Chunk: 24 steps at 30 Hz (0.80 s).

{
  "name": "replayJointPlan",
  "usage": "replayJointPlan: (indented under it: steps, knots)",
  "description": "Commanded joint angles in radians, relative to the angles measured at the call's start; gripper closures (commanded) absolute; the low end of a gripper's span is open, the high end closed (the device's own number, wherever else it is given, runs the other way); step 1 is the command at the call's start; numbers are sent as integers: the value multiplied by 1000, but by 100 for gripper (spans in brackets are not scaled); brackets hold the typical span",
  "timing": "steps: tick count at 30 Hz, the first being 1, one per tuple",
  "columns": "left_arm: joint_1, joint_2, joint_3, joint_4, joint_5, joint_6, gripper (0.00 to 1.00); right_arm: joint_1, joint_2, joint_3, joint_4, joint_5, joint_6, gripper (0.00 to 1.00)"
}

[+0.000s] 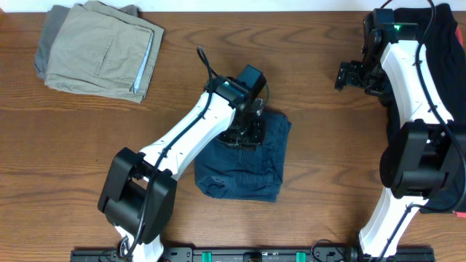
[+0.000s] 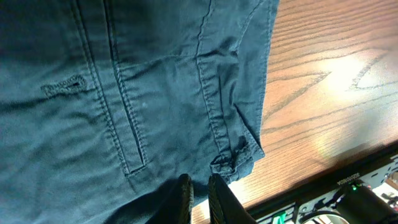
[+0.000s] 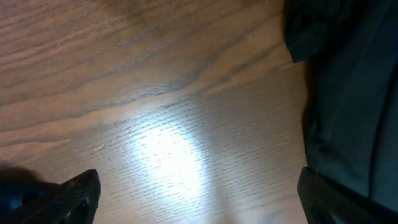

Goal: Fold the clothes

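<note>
Navy shorts (image 1: 251, 171): lay folded in a rough rectangle near the middle of the wood table (image 1: 328, 182), their far end under the left wrist.
Left arm: reached from the near edge, up and rightward over the shorts, elbow bent, wrist pitched steeply down onto their far end.
Left claw (image 1: 244, 135): pointed down at the shorts. In the wrist view its fingers (image 2: 185, 194) were clenched almost together, a thin dark slit between them, right at the cloth's edge. Whether any cloth was nipped there could not be told.
Shorts, left wrist view: a stitched buttonhole (image 2: 64, 86), a double-seamed pocket welt (image 2: 127, 124) and a bunched hem corner (image 2: 233, 158), with bare wood beside that corner.
Right arm: stood well right of the shorts, wrist bent back leftward toward them, a green light (image 1: 397, 29) lit at its far end.
Right claw (image 1: 348, 75): released, fingers spread wide over bare wood, gripping nothing, well apart from the shorts.
Black garment (image 1: 448, 40): heaped far right of the shorts, under the right arm, just beside the right claw's outer finger.
Khaki pile (image 1: 102, 51): folded khaki shorts atop a grey piece (image 1: 45, 51), far left of and beyond the navy shorts, touched by neither arm.
</note>
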Motion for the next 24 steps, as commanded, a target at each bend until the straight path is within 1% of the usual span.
replayJointPlan:
  steps: [1,6,10,14,16,20,21,24]
  knots:
    - [-12,5,-54,2,-15,-7,90,-1,0,5,-1,17,-3,1]
    - [-34,5,-165,56,-14,-45,90,-1,0,5,-1,17,-3,1]
    - [-59,5,-242,129,-7,-71,90,-1,0,5,-1,17,-3,1]
    - [-78,5,-301,182,-7,-119,91,-1,0,5,-1,17,-3,1]
    - [-89,5,-317,183,-8,-134,90,-1,0,5,-1,17,-3,1]
    - [-105,5,-321,168,-8,-136,90,-1,0,5,-1,17,-3,1]
    - [-107,5,-320,162,-8,-146,93,-1,0,5,-1,17,-3,1]
    - [-108,-3,-319,129,4,-178,94,-1,0,5,-1,17,-3,1]
